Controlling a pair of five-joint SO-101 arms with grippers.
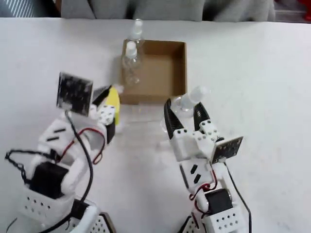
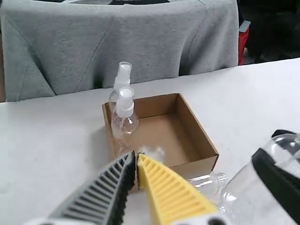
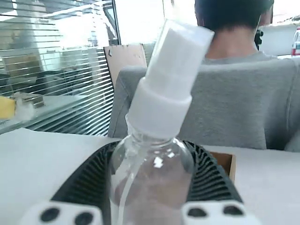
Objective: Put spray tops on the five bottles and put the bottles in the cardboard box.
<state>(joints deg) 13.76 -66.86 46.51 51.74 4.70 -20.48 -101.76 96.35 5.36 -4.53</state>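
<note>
Nearest me, the right tool is clamped on a capped bottle, just off the front right corner of the cardboard box. The left tool, fingers together, sits by the front left corner. A topped bottle stands inside the box against its left wall, with a further bottle at the far left corner.

I see the white table with the cardboard box sitting open-topped toward its far side. One capped bottle stands in the box at its far left corner. A clear bottle lies on its side just in front of the box's near wall.
</note>
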